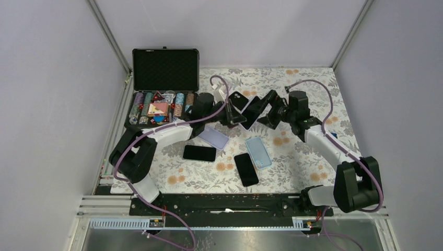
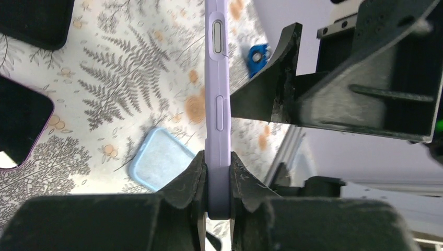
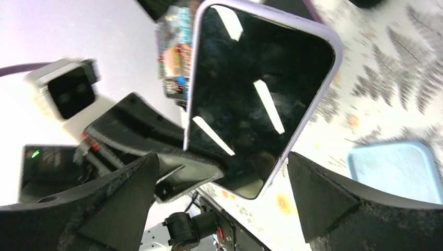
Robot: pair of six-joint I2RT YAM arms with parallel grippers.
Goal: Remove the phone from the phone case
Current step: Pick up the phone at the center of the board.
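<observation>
- Left gripper [image 2: 217, 168] pinches the smooth lilac case [image 2: 218, 78] edge-on, above the fern-print cloth [image 2: 120, 78].
- Glossy black phone [image 3: 245, 99] sits inside the case's round-cornered rim.
- Right gripper [image 3: 222, 164], matte black, gapes wide either side of the phone.

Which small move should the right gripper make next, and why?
Probably close the right gripper on the phone. The left gripper clamps its purple case, and the right fingers stand open on both sides of it, so a second grip could start separating them.
</observation>
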